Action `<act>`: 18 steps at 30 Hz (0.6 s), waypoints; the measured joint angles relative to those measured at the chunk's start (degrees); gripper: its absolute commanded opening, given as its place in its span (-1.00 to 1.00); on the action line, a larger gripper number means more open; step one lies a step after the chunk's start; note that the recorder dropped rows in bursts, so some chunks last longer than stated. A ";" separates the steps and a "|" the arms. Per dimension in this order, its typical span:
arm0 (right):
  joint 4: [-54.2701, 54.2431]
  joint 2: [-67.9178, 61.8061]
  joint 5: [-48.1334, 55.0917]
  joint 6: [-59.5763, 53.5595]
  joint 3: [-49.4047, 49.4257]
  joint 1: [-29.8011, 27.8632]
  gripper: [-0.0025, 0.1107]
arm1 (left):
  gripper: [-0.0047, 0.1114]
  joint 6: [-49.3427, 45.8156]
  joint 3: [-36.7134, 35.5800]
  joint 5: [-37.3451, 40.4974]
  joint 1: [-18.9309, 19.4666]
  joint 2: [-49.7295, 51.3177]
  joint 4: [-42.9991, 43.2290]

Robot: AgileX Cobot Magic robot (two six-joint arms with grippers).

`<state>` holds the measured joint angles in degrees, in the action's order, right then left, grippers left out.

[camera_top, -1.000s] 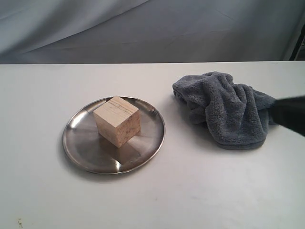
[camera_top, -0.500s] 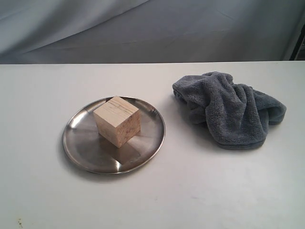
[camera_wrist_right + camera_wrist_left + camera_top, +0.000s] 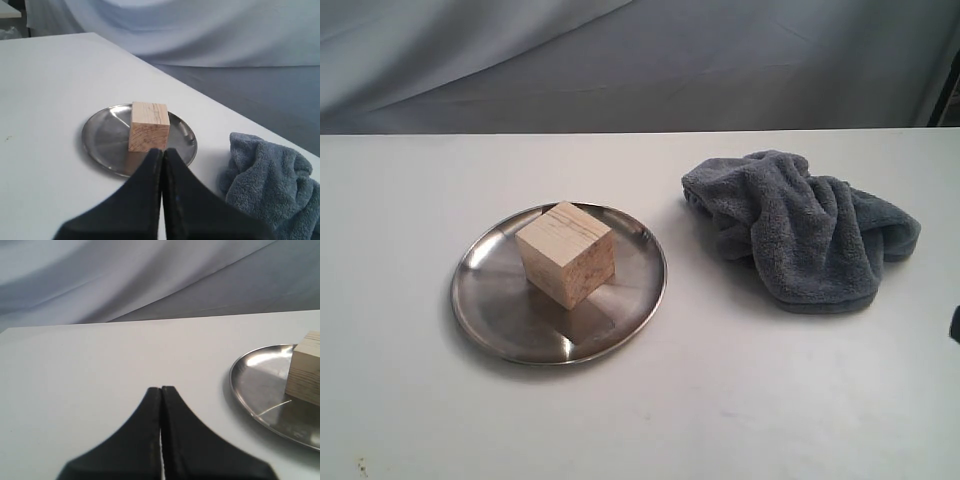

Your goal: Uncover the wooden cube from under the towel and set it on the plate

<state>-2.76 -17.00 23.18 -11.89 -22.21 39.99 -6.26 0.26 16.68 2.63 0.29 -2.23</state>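
Your left gripper [image 3: 161,389]: jaws pressed together at the tips, holding nothing, poised over the worktop [image 3: 720,400] just beside the plate [image 3: 495,300]. Your right gripper [image 3: 163,150]: also fully closed and empty. Wooden cube [image 3: 565,253] sits on the plate, near its middle. Towel [image 3: 800,230] lies bunched on the worktop right of the plate, apart from it.

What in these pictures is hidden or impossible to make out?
Exterior view: dark sliver at right edge, too cropped to identify.
Left wrist view: the frame edge crops the wooden cube and plate.
Right wrist view: the right gripper hides the plate's near rim; the edge crops the towel.
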 measured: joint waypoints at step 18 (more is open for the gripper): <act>-2.18 9.67 -15.68 0.07 22.03 -5.75 -0.96 | -0.92 0.00 0.00 0.00 0.00 0.00 0.00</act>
<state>-4.94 -7.33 7.50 -11.82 -0.18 34.25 -6.26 0.26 16.68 2.63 0.29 -2.23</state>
